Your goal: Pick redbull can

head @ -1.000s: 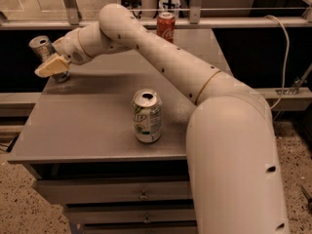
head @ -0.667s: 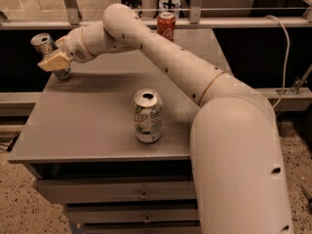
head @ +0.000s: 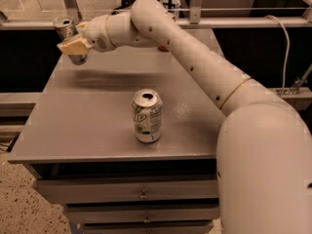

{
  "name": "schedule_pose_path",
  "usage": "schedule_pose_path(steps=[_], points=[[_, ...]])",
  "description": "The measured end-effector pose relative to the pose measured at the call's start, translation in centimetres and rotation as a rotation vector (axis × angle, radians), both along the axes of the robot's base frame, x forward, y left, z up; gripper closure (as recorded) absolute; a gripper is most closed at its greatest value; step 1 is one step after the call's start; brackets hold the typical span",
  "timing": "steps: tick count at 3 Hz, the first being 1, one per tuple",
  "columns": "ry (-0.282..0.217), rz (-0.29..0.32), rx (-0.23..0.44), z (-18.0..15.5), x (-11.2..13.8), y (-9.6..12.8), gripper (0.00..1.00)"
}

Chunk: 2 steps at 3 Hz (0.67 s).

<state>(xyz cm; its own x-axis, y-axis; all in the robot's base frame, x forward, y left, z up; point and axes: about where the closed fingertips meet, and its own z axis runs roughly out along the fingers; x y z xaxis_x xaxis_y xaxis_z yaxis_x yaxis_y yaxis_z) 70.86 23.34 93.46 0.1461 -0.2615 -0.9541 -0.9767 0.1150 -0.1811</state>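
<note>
Grey cabinet top [head: 92,106], opened soda can [head: 146,117] mid-surface; end effector [head: 73,46] far-left, clamped on redbull can [head: 64,26].

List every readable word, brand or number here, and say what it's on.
"UP": green letters on the white-and-green can, mid-table.
The redbull can, held in the gripper over the far left corner of the table: nothing legible.

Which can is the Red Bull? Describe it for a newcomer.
Above the far left corner of the grey metal table, the beige gripper of the white arm grips a slim silver can. It is narrower than the white-and-green soda can standing mid-table, and the only one held.
</note>
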Motion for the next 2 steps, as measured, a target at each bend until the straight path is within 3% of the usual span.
schedule_pose_path(steps=[1, 2], points=[[-0.021, -0.02, 0.104, 3.49, 0.02, -3.83, 1.0], [-0.021, -0.02, 0.104, 3.49, 0.01, -3.84, 1.0]])
